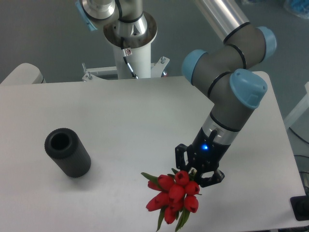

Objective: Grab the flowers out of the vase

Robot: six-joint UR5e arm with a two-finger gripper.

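The flowers (174, 195), a tight bunch of red tulip buds with green leaves, hang over the table's front middle, buds pointing toward the camera. My gripper (197, 170) is shut on their stems just behind the buds; the stems themselves are hidden by the fingers. The vase (67, 152), a matte black cylinder with an open round mouth, stands at the left of the table with nothing in it, well apart from the flowers and the gripper.
The white table (145, 111) ends close below the flowers at the front edge. The arm's white base column (130, 43) stands at the back centre. A dark object (300, 208) sits off the table's front right corner.
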